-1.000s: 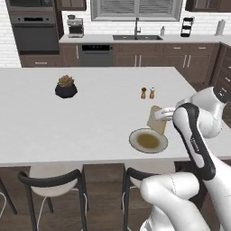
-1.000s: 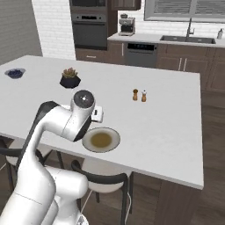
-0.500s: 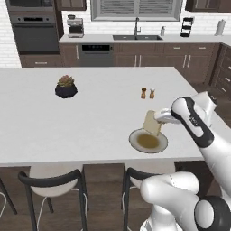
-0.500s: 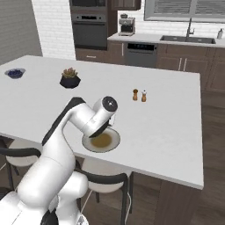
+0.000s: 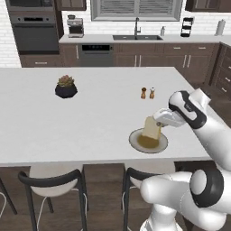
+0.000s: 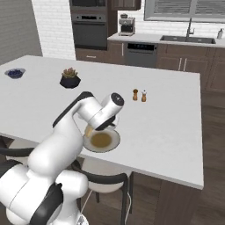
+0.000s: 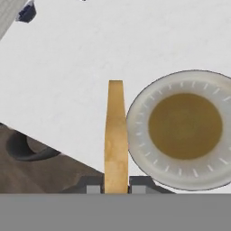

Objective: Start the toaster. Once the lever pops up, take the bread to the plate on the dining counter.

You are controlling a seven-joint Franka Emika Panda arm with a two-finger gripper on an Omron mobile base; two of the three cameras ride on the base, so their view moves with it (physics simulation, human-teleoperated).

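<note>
Tan bread (image 5: pixel 151 128) upright above grey-brown plate (image 5: pixel 133 137)

A small potted succulent (image 5: pixel 66 86) in a dark pot sits at about ten o'clock on the white island top. Two small shakers (image 5: pixel 147 93) stand side by side, just apart, near one o'clock. A little dark blue bowl (image 6: pixel 15 73) rests at the far nine o'clock edge. Two dark-framed stools (image 5: pixel 54 184) with pale seats are tucked under the six o'clock edge. At twelve o'clock, the back wall holds a sink faucet (image 5: pixel 136 28), a coffee maker (image 5: pixel 75 26) and a built-in oven (image 5: pixel 36 31).
</note>
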